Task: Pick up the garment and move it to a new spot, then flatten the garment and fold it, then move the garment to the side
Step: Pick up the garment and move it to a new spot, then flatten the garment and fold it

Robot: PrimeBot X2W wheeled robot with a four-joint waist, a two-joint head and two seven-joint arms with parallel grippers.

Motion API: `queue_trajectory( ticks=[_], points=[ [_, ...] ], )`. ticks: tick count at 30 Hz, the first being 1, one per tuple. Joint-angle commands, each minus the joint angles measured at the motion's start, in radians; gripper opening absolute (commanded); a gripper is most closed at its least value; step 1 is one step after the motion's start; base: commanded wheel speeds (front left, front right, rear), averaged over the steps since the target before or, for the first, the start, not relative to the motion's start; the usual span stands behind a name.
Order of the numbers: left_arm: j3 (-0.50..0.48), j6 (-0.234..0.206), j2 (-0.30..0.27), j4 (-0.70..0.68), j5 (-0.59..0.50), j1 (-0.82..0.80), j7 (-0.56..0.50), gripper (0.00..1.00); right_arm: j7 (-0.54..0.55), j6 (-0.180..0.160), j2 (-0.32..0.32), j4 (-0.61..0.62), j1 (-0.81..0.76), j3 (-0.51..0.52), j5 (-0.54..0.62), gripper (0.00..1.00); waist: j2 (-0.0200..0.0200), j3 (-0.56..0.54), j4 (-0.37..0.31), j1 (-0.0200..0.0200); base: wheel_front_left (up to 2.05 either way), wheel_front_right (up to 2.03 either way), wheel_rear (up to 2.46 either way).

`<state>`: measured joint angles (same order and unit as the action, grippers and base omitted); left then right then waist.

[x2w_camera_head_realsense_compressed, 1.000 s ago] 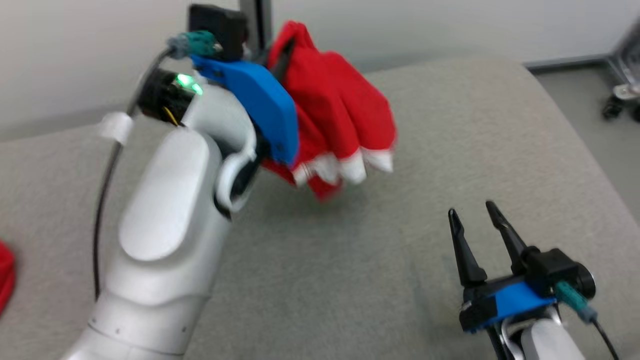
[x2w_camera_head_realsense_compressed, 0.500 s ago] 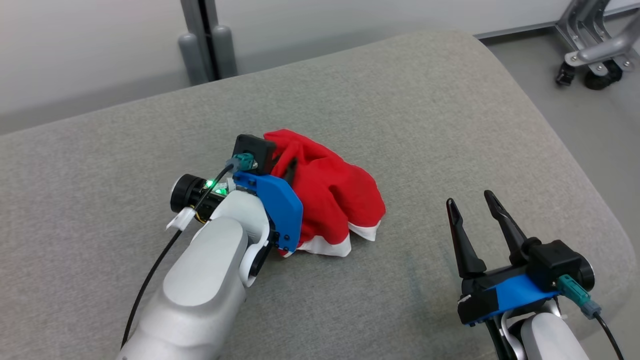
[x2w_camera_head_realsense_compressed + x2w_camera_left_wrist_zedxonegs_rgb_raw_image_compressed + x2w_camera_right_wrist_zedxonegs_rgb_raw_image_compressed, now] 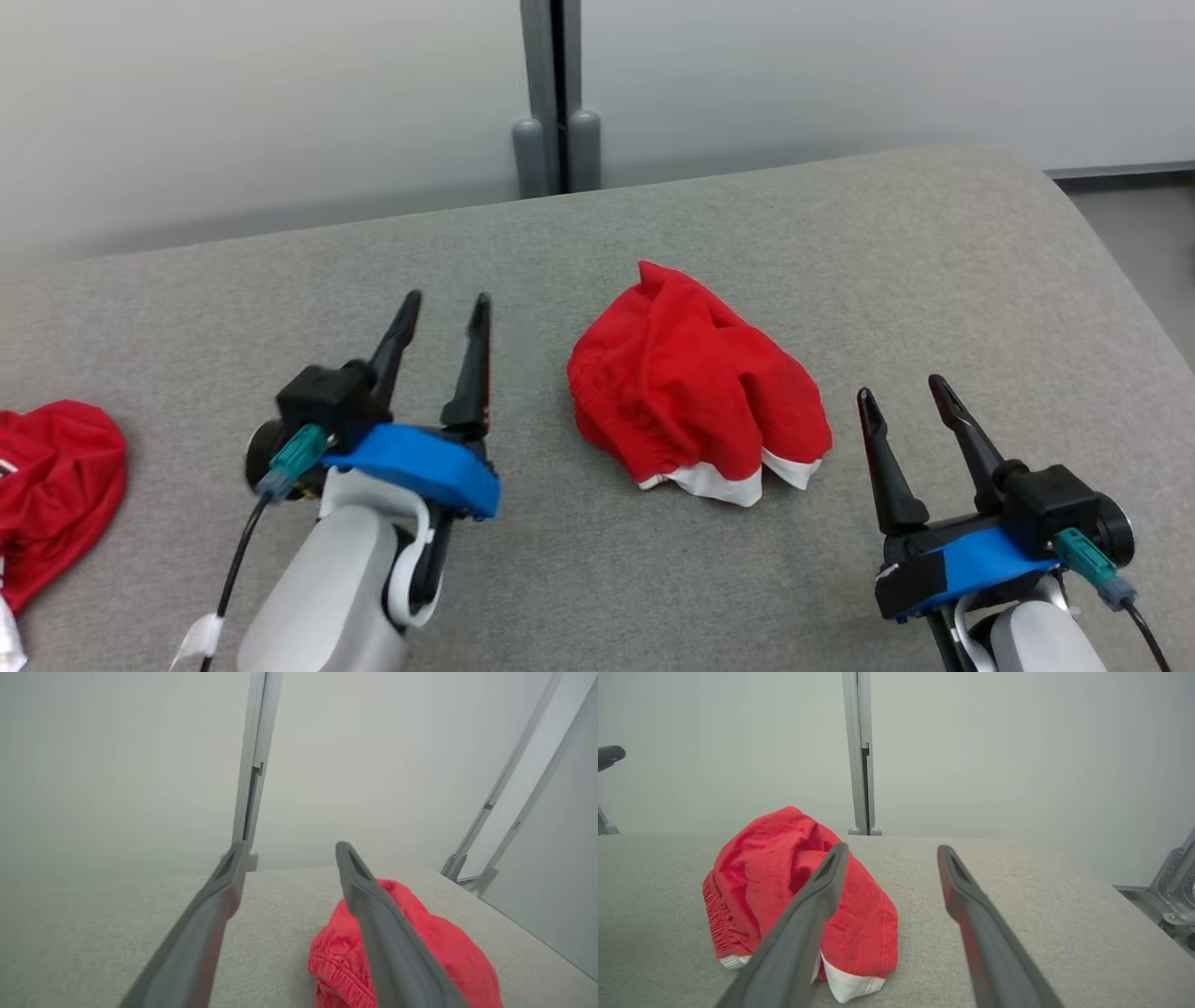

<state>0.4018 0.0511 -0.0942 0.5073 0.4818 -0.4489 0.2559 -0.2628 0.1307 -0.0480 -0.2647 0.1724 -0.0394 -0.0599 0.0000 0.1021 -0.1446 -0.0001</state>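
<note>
- left gripper [image 3: 446, 306], two long dark fingers, is spread and empty, just left of the crumpled red garment with white hems [image 3: 695, 411]; right gripper [image 3: 901, 392] is spread and empty too, just off its right side
- garment's a bunched heap in the middle of the grey fabric-covered surface [image 3: 840, 233], so one pinch could catch several layers and lift a clump instead of opening it out
- tips going in low might snag the grey cover
- another red cloth [image 3: 56, 476] at the far left edge could get grabbed by mistake
</note>
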Motion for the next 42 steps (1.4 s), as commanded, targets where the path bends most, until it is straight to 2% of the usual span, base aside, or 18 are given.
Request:
queue_trajectory(
  ticks=[1, 5, 9, 16, 22, 29, 42],
  points=[
    [-0.01, -0.006, -0.006, -0.014, -0.004, 0.017, 0.005, 1.0, -0.003, 0.0, -0.005, -0.002, -0.013, 0.006, 0.002, 1.0, 0.0, -0.001, 0.007, 0.0001, 0.0, 0.0, 0.0],
    [-0.112, -0.044, -0.021, -0.16, -0.044, 0.166, 0.009, 1.0, -0.003, 0.0, -0.004, 0.0, -0.019, 0.037, 0.011, 1.0, 0.0, -0.026, 0.05, 0.0001, 0.0, 0.0, 0.0],
    [-0.212, -0.059, -0.024, -0.248, -0.078, 0.301, 0.009, 1.0, -0.003, 0.0, -0.004, -0.002, -0.036, 0.062, 0.023, 1.0, 0.0, -0.055, 0.08, 0.0001, 0.0, 0.0, 0.0],
    [-0.323, -0.025, -0.013, -0.325, -0.149, 0.447, 0.009, 1.0, 0.002, 0.0, -0.004, -0.003, -0.068, 0.078, 0.019, 1.0, 0.0, -0.102, 0.11, 0.0001, 0.0, 0.0, 0.0],
    [-0.351, 0.014, 0.0, -0.347, -0.194, 0.497, 0.01, 1.0, 0.015, 0.0, -0.004, -0.013, -0.093, 0.097, -0.012, 1.0, 0.0, -0.123, 0.121, 0.0001, 0.0, 0.0, 0.0],
    [-0.365, 0.043, 0.012, -0.307, -0.206, 0.511, 0.01, 1.0, 0.015, 0.0, -0.004, -0.024, -0.096, 0.097, -0.026, 1.0, 0.0, -0.126, 0.119, 0.0001, 0.0, 0.0, 0.0],
    [-0.373, 0.07, 0.019, -0.277, -0.22, 0.488, 0.01, 1.0, 0.006, 0.0, -0.004, -0.03, -0.092, 0.088, -0.039, 1.0, 0.0, -0.115, 0.124, 0.0001, 0.0, 0.0, 0.0]
  ],
)
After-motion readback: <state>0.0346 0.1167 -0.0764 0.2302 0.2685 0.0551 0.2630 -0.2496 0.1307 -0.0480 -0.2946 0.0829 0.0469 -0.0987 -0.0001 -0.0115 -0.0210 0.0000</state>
